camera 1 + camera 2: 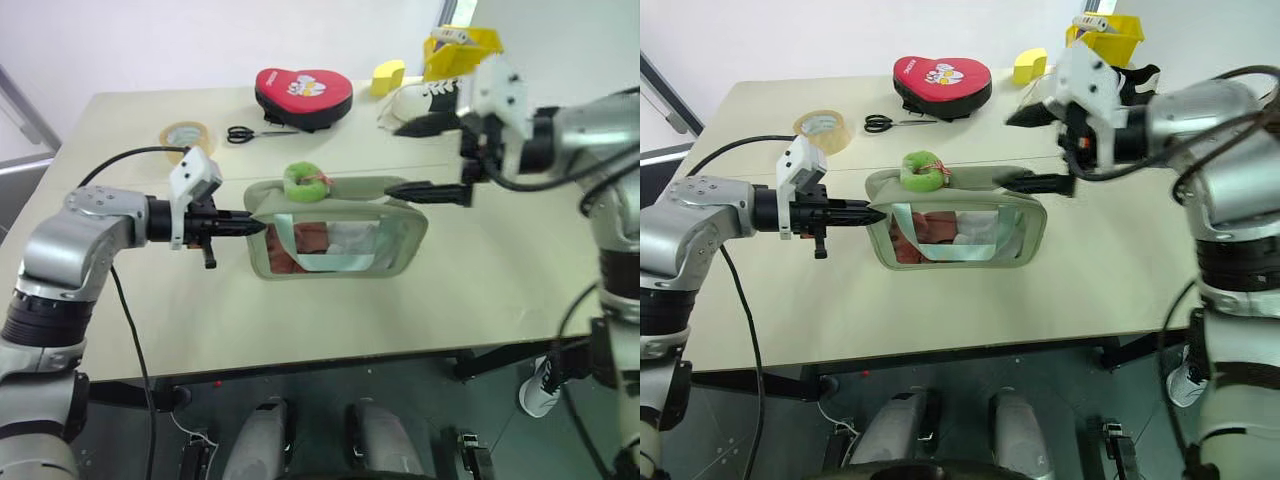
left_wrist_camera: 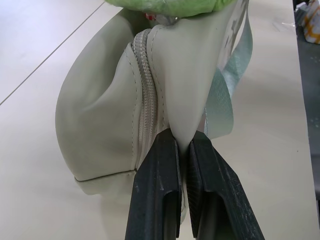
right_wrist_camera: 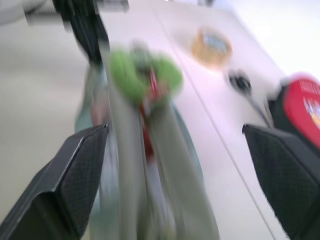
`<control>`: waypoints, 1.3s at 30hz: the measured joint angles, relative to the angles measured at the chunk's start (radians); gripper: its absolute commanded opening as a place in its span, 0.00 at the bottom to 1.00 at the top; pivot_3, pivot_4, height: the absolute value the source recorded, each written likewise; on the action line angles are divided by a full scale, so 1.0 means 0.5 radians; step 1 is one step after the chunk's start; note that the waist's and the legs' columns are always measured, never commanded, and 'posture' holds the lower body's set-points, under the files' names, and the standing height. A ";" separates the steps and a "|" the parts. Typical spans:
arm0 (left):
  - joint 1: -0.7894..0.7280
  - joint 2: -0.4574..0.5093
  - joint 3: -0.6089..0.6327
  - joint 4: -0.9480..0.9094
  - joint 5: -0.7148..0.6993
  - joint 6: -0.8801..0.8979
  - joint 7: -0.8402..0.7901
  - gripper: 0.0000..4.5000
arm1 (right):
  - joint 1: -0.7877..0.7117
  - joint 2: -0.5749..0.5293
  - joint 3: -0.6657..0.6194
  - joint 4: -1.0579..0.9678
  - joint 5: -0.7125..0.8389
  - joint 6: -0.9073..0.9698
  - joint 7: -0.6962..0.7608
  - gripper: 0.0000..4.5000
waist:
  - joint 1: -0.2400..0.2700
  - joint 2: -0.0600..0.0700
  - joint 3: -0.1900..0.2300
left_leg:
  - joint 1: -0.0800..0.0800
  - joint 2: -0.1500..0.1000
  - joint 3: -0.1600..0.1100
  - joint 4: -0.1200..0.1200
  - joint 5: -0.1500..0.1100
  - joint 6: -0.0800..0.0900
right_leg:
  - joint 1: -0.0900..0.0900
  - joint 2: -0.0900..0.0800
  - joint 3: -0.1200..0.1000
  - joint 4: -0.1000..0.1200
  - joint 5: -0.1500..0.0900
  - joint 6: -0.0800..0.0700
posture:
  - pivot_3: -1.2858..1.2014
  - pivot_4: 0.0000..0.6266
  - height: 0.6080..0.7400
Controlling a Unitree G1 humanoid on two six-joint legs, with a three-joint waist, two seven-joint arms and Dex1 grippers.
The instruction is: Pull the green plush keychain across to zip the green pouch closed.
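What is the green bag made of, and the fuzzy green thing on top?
The green pouch looks like soft, matte faux leather or vinyl, since it folds smoothly and has stitched seams. Its window seems clear plastic, because you can see things inside. The green plush keychain looks like fluffy fabric, judging by its fuzzy surface.

Bright, even light all over the table [image 1: 480, 290], with soft, pale shadows. No strong glare. Sharp and clear up close on the green pouch [image 2: 105, 125] in the left wrist view. Very blurry and smeared in the right wrist view, even the green plush keychain [image 3: 142, 75].
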 measured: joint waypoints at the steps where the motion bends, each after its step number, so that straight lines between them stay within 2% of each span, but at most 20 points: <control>1: 0.000 -0.002 0.000 -0.002 -0.001 0.000 -0.001 0.00 | 0.000 0.050 0.042 0.015 -0.020 -0.008 -0.036 0.99 | 0.004 0.000 0.000 | -0.001 0.000 0.000 0.000 0.000 0.000 | 0.000 0.000 0.000 0.000 0.000 0.000 | 0.52 0.24 1.00; 7: 0.000 -0.005 0.000 -0.005 -0.001 0.003 -0.002 0.00 | 0.000 0.228 0.241 0.182 -0.204 -0.161 -0.193 0.99 | 0.009 0.000 0.000 | -0.004 -0.002 0.000 0.000 -0.001 0.001 | -0.002 -0.002 -0.001 -0.002 0.000 0.001 | 0.52 0.24 1.00; 21: 0.004 -0.016 0.006 -0.018 -0.001 0.011 0.022 0.00 | -0.048 0.361 0.290 0.175 -0.213 -0.258 -0.122 0.99 | 0.004 0.000 0.000 | -0.004 -0.002 0.000 0.000 -0.001 0.001 | -0.002 -0.001 -0.001 -0.001 0.001 0.001 | 0.52 0.24 1.00; 24: 0.004 -0.016 0.006 -0.018 -0.001 0.010 0.023 0.00 | -0.052 0.371 0.294 0.176 -0.217 -0.261 -0.119 0.80 | 0.004 0.000 0.000 | -0.004 -0.002 0.000 0.001 -0.001 0.001 | -0.002 -0.001 -0.001 -0.001 0.001 0.001 | 0.52 0.24 1.00; 28: 0.004 -0.016 0.006 -0.018 0.001 0.004 0.024 0.00 | -0.052 0.371 0.310 0.199 -0.237 -0.295 -0.111 0.32 | 0.002 0.000 0.000 | -0.004 -0.002 0.000 0.001 -0.001 0.001 | -0.003 -0.001 -0.001 0.000 0.001 0.001 | 0.52 0.24 1.00; 31: 0.004 -0.016 0.006 -0.017 0.002 -0.001 0.025 0.00 | -0.052 0.371 0.320 0.212 -0.252 -0.303 -0.100 0.01 | 0.003 0.000 0.000 | -0.004 -0.002 0.000 0.000 -0.001 0.001 | -0.003 -0.001 -0.001 0.000 0.001 0.001 | 0.52 0.24 1.00; 36: 0.017 -0.022 0.006 -0.017 0.003 -0.024 0.030 0.00 | -0.053 0.366 0.317 0.212 -0.253 -0.301 -0.109 0.01 | 0.004 0.000 0.000 | -0.004 -0.002 0.000 0.000 -0.001 0.001 | -0.003 -0.001 -0.001 0.000 0.001 0.001 | 0.52 0.24 1.00; 39: 0.022 -0.028 0.007 -0.017 0.001 -0.032 0.033 0.00 | -0.099 0.292 0.250 0.209 -0.247 -0.232 -0.144 0.01 | 0.009 0.000 0.000 | -0.004 -0.002 0.000 0.001 -0.001 0.001 | -0.002 -0.001 -0.001 -0.001 0.001 0.001 | 0.52 0.24 1.00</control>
